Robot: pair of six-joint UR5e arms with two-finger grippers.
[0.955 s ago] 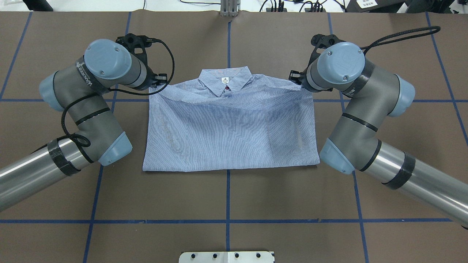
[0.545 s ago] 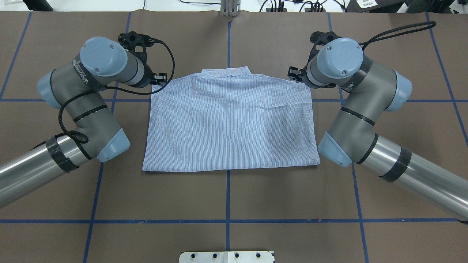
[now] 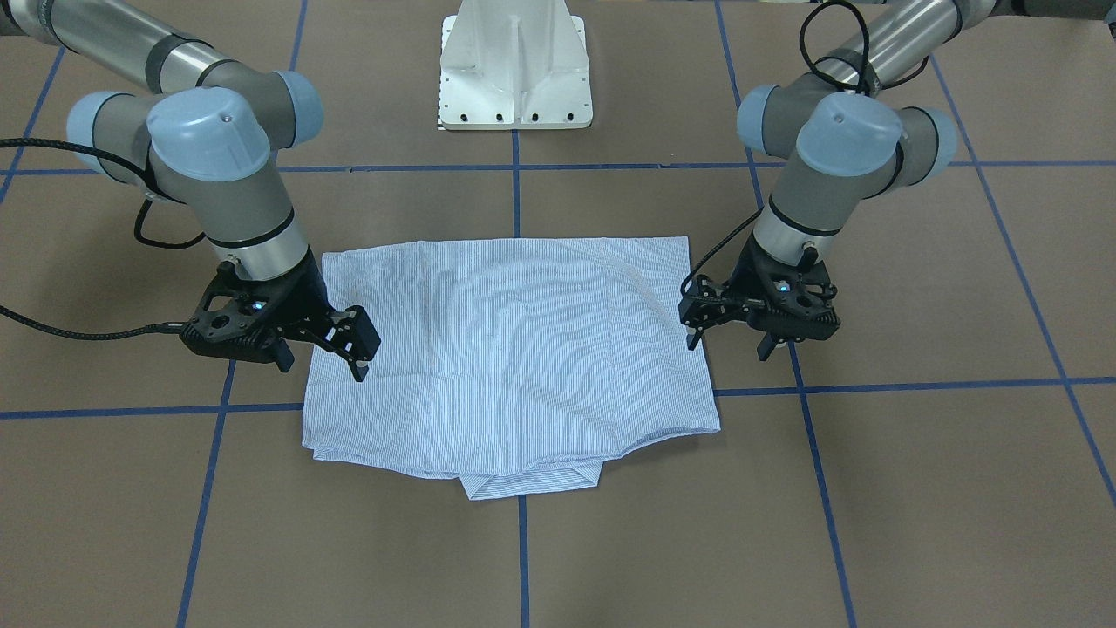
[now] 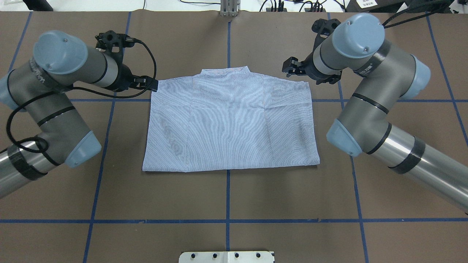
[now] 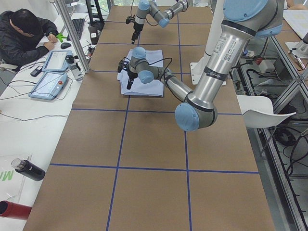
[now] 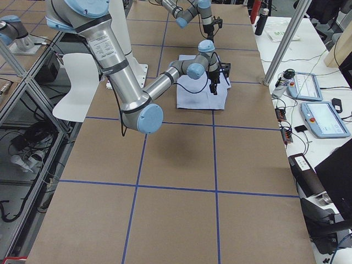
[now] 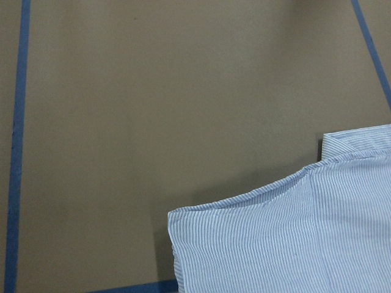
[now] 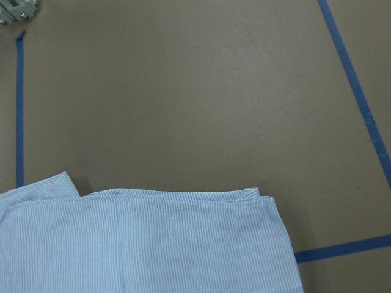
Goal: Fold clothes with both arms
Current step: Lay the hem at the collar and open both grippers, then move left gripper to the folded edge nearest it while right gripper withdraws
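Shirt (image 4: 230, 124) folded, flat on table (image 4: 256, 197), centre frame overhead. Front-facing view: left gripper (image 3: 728, 347) beside shirt's right edge, jaws apart, empty. Right gripper (image 3: 321, 366) over left edge, likewise spread, empty.

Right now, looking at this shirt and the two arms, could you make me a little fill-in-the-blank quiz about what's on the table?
1. The striped shirt lies folded on the table, which is marked with ___ tape lines.
2. The left gripper and right gripper are both ___, and neither holds the shirt.
3. Poking out from the shirt's edge farthest from the robot is its ___.
Missing words: blue; open; collar.
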